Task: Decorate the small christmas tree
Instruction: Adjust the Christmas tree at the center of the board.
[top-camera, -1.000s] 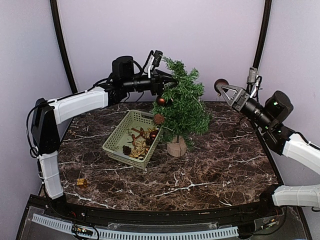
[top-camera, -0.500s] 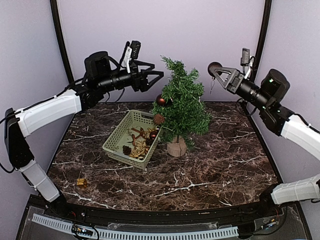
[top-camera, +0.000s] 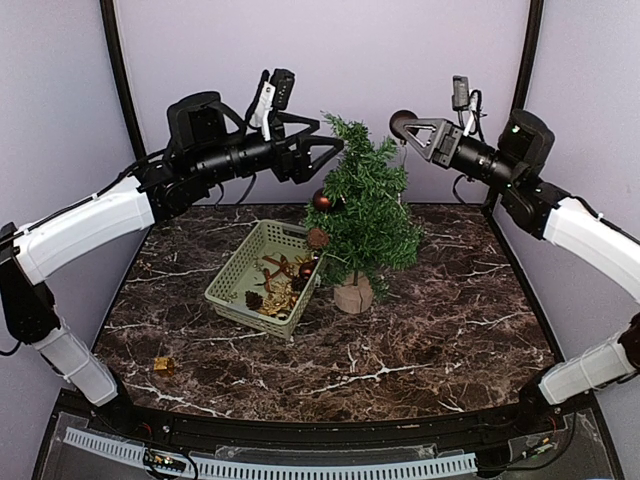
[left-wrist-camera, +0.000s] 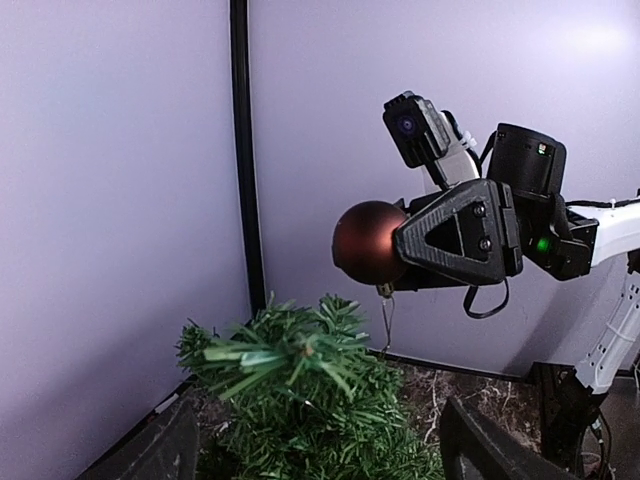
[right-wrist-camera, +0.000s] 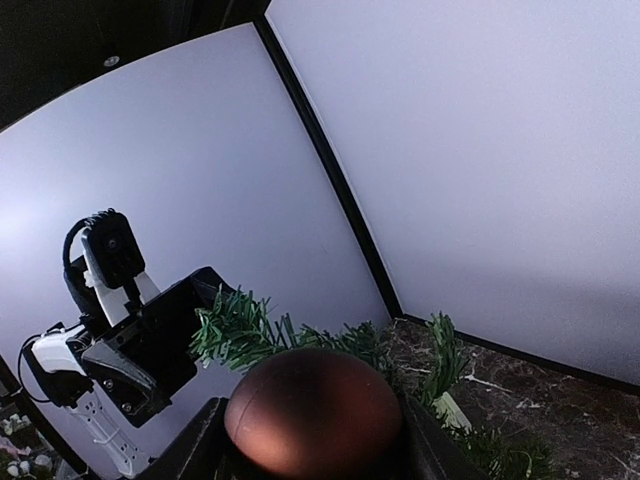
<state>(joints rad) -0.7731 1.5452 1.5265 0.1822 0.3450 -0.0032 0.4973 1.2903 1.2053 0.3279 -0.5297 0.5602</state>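
Note:
The small christmas tree (top-camera: 366, 215) stands mid-table on its round wooden base (top-camera: 353, 294). It carries a red ball (top-camera: 321, 200) and a brown pine cone (top-camera: 318, 237) on its left side. My left gripper (top-camera: 327, 151) hangs open just left of the treetop. In the left wrist view the treetop (left-wrist-camera: 300, 385) shows between the spread fingers (left-wrist-camera: 485, 450). My right gripper (top-camera: 407, 127) is shut on a dark red ball ornament (right-wrist-camera: 313, 410) just right of the treetop. Its wire hook (left-wrist-camera: 385, 320) dangles below the ball (left-wrist-camera: 366, 243).
A pale green basket (top-camera: 232, 281) with several ornaments lies left of the tree, touching its lower branches. A small gold item (top-camera: 163, 365) sits near the table's front left. Purple walls and black corner posts (top-camera: 123, 90) close in the back.
My left gripper let go at the tree's left side, opened wide, pulled back and rose to treetop height. The right arm lifted the ball and carried it left toward the treetop.

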